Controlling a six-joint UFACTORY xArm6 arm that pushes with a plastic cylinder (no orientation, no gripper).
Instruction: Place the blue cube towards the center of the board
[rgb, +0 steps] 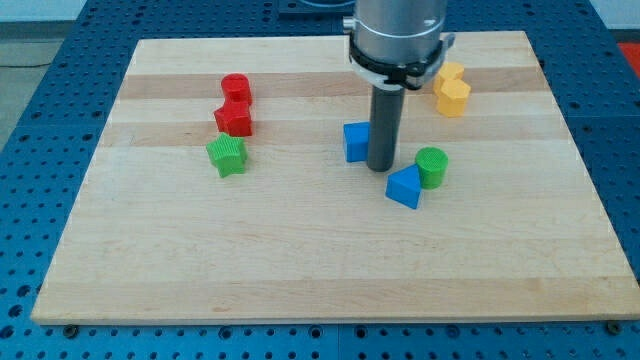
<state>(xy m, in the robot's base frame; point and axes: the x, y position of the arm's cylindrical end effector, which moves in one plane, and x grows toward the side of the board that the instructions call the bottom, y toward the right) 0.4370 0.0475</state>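
The blue cube (355, 141) sits on the wooden board (300, 260), a little above and right of its middle. My tip (380, 167) rests on the board right against the cube's right side, slightly below it. The rod partly hides the cube's right edge. A blue triangular block (405, 187) lies just below and right of my tip.
A green cylinder (432, 166) stands right of my tip, touching the blue triangular block. Two red blocks (235, 88) (234, 120) and a green star-like block (227, 156) sit at the view's left. Two yellow blocks (451, 88) lie at the top right.
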